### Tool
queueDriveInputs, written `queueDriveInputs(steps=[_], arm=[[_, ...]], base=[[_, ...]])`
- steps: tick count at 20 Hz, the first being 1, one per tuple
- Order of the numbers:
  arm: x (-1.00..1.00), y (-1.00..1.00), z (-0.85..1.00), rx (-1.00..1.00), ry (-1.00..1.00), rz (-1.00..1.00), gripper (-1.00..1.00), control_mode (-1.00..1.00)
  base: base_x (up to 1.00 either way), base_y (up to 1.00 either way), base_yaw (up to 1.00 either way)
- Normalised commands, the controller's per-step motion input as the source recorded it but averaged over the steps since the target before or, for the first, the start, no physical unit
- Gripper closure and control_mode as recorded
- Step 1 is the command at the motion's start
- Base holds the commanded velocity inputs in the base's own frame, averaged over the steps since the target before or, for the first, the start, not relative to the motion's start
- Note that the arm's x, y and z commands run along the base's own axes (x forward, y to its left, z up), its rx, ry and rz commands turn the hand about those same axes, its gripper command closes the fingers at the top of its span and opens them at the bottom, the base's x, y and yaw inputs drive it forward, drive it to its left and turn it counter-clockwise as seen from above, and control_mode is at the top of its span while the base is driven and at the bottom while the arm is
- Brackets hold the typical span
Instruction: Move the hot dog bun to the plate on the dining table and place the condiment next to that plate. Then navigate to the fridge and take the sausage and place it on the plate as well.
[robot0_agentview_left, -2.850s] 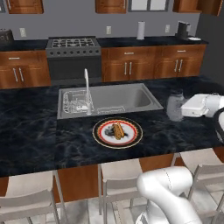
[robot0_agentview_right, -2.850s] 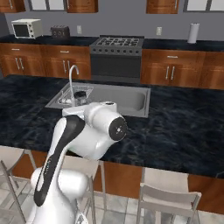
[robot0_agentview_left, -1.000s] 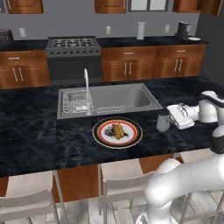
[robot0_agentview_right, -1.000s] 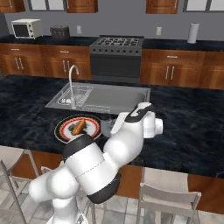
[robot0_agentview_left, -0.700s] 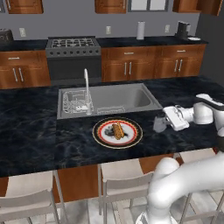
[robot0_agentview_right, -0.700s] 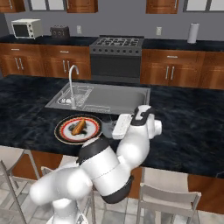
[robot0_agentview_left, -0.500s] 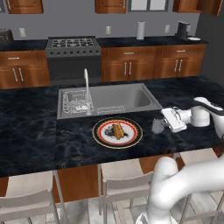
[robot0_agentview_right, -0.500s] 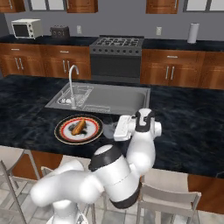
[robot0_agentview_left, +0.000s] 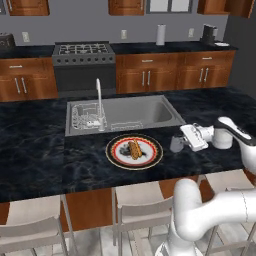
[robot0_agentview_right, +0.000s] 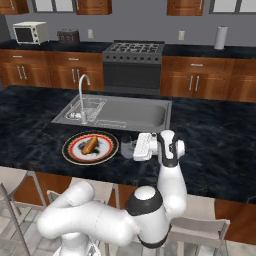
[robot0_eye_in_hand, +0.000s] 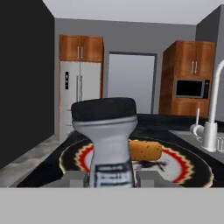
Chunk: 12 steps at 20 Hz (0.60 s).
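- left base view looks forward and down from behind the arm's left, over the stools onto the black tabletop (robot0_agentview_left: 40, 150).
- right base view does the same from the right; both share the sink (robot0_agentview_left: 120, 112), the plate (robot0_agentview_left: 134, 151) and the stove wall.
- hand view sits low and close, looking level across the plate (robot0_eye_in_hand: 192, 168) toward the fridge (robot0_eye_in_hand: 78, 96).

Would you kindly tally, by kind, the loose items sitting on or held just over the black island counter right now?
Plates: 1, the red-rimmed plate
Buns: 1, the hot dog bun lying on that plate
Bottles: 1, the condiment gripped in the hand, right of the plate
Total: 3
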Motion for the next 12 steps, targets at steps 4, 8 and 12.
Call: queueDriveInputs(steps=[4,8,12], arm=[[0.32,0.00,-0.27,0.00,0.00,0.00,1.00,-1.00],[0.29,0.00,-0.30,0.00,0.00,0.00,1.00,-1.00],[0.25,0.04,-0.30,0.00,-0.01,0.00,1.00,-1.00]], base=[[0.00,0.00,0.00],[0.00,0.00,0.00],[0.00,0.00,0.00]])
